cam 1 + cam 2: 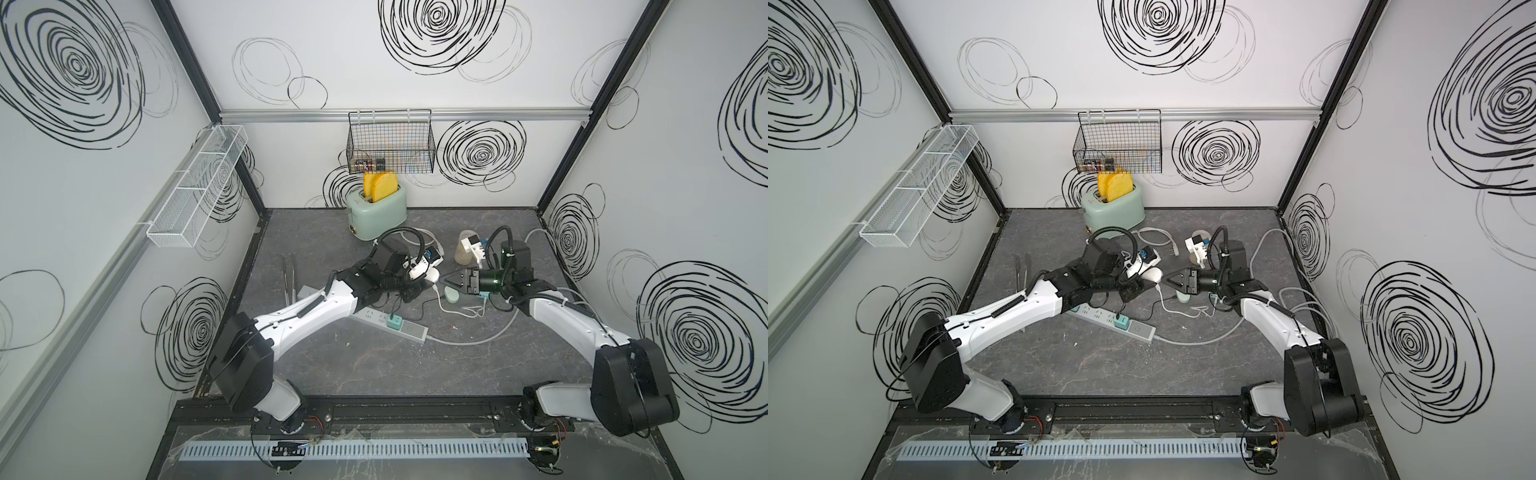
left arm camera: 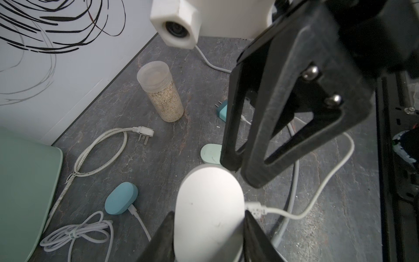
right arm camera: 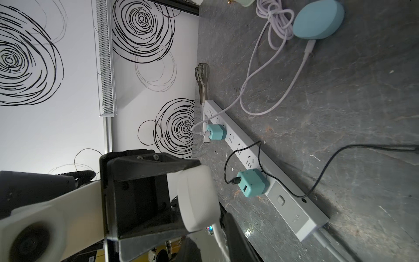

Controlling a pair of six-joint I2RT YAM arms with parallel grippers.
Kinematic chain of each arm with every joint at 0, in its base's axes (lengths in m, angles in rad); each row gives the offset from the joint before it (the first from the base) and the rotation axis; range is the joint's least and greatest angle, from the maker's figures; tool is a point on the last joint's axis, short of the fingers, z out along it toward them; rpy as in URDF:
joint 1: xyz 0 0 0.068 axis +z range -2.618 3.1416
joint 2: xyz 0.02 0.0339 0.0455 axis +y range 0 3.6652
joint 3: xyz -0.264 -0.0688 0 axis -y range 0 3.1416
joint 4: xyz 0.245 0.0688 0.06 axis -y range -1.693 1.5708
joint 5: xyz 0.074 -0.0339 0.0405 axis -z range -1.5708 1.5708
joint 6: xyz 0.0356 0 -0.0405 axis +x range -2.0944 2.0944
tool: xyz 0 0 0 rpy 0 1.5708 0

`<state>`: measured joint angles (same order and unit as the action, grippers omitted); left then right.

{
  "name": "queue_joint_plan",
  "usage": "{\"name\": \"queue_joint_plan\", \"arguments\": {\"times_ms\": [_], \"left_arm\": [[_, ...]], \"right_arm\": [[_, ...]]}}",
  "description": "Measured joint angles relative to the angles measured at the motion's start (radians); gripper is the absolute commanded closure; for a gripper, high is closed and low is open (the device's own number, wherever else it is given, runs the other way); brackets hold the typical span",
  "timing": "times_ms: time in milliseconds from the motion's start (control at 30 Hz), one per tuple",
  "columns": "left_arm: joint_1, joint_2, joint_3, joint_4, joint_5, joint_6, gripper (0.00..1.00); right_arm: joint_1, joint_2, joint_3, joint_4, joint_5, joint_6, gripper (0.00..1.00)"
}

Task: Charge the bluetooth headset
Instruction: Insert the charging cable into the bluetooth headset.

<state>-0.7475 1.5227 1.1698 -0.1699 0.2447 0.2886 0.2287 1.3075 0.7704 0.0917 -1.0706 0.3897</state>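
Headset case (image 1: pixel 432 277), white, is held above the table's middle in both top views, clamped in my left claw (image 1: pixel 420 286). A white cable (image 1: pixel 440 302) drops from it. My right claw (image 1: pixel 451 283) faces it, just beside, with a mint case (image 1: pixel 451 295) below. Nearer me lies the strip (image 1: pixel 399 326). Behind stand a jar (image 1: pixel 462 253) and a toaster (image 1: pixel 376 216).

From the left wrist I see the cable plugged into the headset case's side, with the right claw's tips crowding that end. A blue case (image 2: pixel 121 198) with its own lead lies nearby. A teal plug (image 2: pixel 222 111) lies loose, prongs bare.

From the right wrist, my left claw's fingers (image 3: pixel 145 165) pinch the headset case from two sides. My right claw's jaws stand slightly parted and the cable runs between them; I can't tell whether they touch it. Two chargers (image 3: pixel 216 132) sit in the strip, a black lead (image 3: pixel 234 180) plugged into one.
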Motion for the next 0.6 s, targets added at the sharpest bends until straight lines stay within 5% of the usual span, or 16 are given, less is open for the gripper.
{"name": "queue_joint_plan", "arguments": {"times_ms": [400, 600], "left_arm": [[0.005, 0.000, -0.003, 0.014, -0.037, -0.007, 0.83], [0.081, 0.005, -0.003, 0.036, -0.047, -0.092, 0.83]], "right_arm": [[0.048, 0.000, -0.008, -0.095, 0.064, -0.082, 0.63], [0.047, -0.060, -0.008, -0.131, 0.237, -0.088, 0.53]]}}
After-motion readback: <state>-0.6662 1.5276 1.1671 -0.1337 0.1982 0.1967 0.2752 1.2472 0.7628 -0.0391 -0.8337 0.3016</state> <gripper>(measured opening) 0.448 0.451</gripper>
